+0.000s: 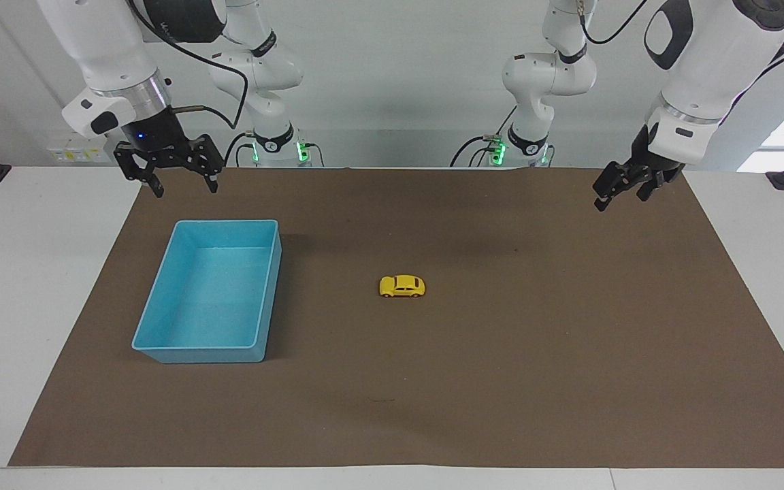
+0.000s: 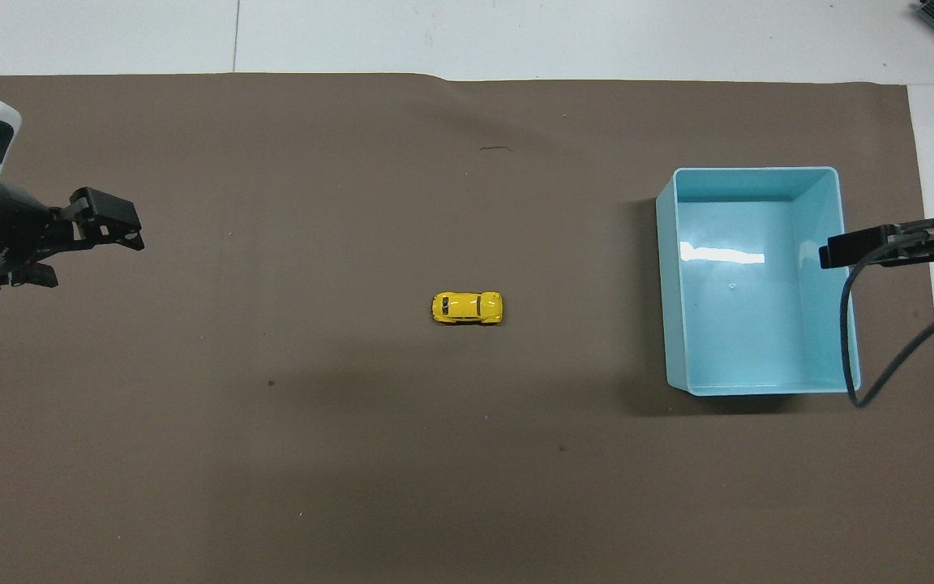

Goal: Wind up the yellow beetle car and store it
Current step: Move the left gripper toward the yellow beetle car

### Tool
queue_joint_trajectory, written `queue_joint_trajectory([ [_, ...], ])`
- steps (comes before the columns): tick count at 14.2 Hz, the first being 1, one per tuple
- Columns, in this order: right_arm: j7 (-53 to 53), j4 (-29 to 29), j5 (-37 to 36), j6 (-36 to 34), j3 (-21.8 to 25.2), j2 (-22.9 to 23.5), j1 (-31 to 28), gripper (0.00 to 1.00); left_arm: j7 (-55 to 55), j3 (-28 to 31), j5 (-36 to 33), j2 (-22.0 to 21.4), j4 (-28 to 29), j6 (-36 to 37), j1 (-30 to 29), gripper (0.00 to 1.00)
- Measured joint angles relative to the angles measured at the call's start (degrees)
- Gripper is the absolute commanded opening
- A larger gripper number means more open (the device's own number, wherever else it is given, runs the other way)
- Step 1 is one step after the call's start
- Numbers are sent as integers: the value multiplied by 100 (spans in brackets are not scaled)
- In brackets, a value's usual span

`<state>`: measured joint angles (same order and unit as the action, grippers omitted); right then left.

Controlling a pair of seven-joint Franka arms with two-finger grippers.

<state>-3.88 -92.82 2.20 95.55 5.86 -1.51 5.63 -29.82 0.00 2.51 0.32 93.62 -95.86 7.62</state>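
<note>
The yellow beetle car [image 1: 402,286] stands on its wheels in the middle of the brown mat, also seen in the overhead view [image 2: 468,308]. The blue bin [image 1: 160,299] sits empty toward the right arm's end [image 2: 828,211]. My left gripper [image 1: 620,197] hangs open and empty over the mat's edge at the left arm's end, well apart from the car [image 2: 98,258]. My right gripper [image 1: 186,189] waits open and empty, raised over the bin's edge at the right arm's end.
The brown mat [image 1: 501,381] covers most of the white table [image 1: 24,272]. A black cable [image 2: 848,341] hangs from the right arm over the bin's end wall. Both arm bases [image 1: 528,146] stand at the table's edge.
</note>
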Motion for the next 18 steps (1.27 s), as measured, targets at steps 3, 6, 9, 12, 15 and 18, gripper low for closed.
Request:
queue_joint_trajectory([
  [3,0,0,0,0,0,0,0,100,-1071,4,116,12,57,-156,19,100],
  [6,0,0,0,0,1,0,-2,100,-2214,6,182,15,84,-212,23,100],
  [9,0,0,0,0,2,0,-2,100,-3109,2,245,16,155,-286,59,100],
  [12,0,0,0,0,3,0,-4,100,-4386,-1,256,62,233,-582,179,100],
  [15,0,0,0,0,5,-3,-6,100,-5617,-10,259,134,243,-718,408,100],
  [18,0,0,0,0,5,-4,-7,100,-6556,-14,260,145,241,-723,722,100],
])
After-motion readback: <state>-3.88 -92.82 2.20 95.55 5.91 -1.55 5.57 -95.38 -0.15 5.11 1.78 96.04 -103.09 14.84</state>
